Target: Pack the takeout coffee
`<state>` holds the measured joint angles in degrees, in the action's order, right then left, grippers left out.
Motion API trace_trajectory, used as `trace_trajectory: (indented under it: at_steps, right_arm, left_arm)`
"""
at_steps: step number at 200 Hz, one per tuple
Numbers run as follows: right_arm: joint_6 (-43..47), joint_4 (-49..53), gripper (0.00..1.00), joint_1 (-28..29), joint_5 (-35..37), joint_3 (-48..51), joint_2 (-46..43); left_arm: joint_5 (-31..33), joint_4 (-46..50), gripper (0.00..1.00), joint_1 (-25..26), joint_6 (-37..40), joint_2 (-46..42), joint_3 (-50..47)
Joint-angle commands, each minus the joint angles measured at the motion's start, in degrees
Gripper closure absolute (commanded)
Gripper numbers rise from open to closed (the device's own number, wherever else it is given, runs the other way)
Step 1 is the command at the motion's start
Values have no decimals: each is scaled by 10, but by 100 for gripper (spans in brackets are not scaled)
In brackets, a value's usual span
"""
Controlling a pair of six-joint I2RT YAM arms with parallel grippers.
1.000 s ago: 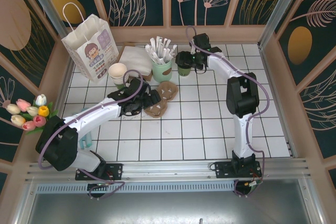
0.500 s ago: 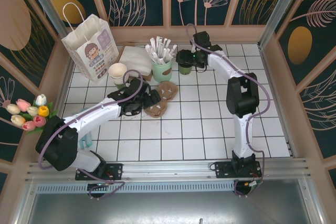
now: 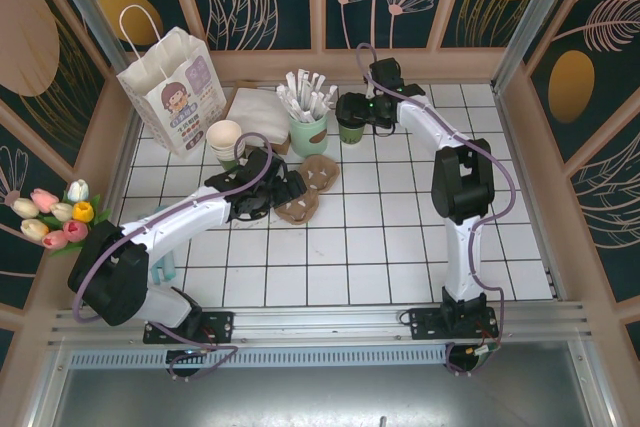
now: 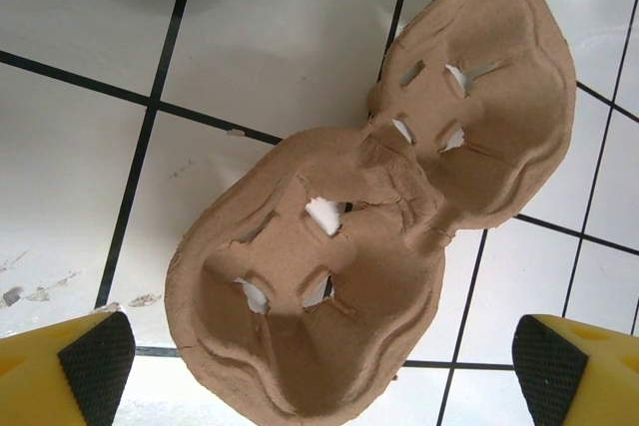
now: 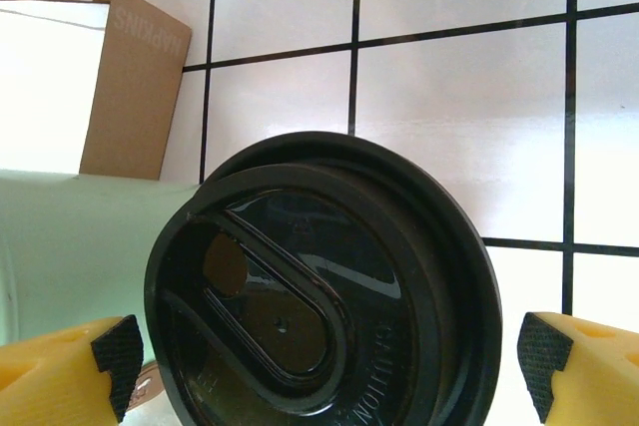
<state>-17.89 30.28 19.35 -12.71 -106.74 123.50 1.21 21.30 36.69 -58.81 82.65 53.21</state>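
Note:
The takeout coffee (image 3: 350,131) stands upright on the white tiles at the back, a dark-green cup under a black lid (image 5: 319,286). My right gripper (image 3: 354,111) hangs over it, open. In the right wrist view that gripper (image 5: 329,361) straddles the lid, and its black fingertips (image 5: 118,351) stand just clear of the rim on either side. A brown pulp cup carrier (image 3: 310,189) lies flat in mid-table. My left gripper (image 3: 283,191) is open above its near end. In the left wrist view the carrier (image 4: 369,216) lies between the spread fingers of the left gripper (image 4: 319,366).
A white printed paper bag (image 3: 175,87) stands at the back left. A pale-green holder of wrapped straws (image 3: 308,129) sits close to the coffee's left. Stacked cream cups (image 3: 225,137), a napkin box (image 3: 255,107) and flowers (image 3: 55,212) are further left.
The right gripper has edged slightly up off the coffee and its jaws have spread a little wider. The left arm and the carrier have not moved.

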Motion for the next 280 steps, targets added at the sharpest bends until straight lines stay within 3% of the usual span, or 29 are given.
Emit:
trace_trajectory:
  at_steps: [1,40,77,102,139,160,182,218,247,280]
  right_arm:
    - [8,14,1,-4,15,-7,-30]
    - [4,-25,1,-2,48,72,-143]
    - [18,-173,1,15,118,263,-305]
    - [51,-275,1,31,103,384,-403]
    - [98,-362,1,79,88,489,-488]
    - [125,-401,1,111,107,532,-517]
    - [119,-423,1,117,120,560,-534]
    - [101,-454,1,117,117,597,-557]
    - [99,-439,1,128,133,605,-573]
    - [121,-428,1,128,110,626,-590]
  left_arm:
    - [23,20,1,-4,7,-11,22]
    - [97,103,1,-35,64,-71,115]
    - [180,208,1,-83,95,-82,263]
    - [216,234,1,-128,114,-68,341]
    - [249,237,1,-212,126,-33,423]
    - [216,205,2,-284,129,-32,430]
    - [121,172,2,-378,128,-18,422]
    - [-10,167,2,-471,140,83,458]
    - [4,187,5,-506,151,159,510]
    - [-43,242,14,-515,186,266,626]
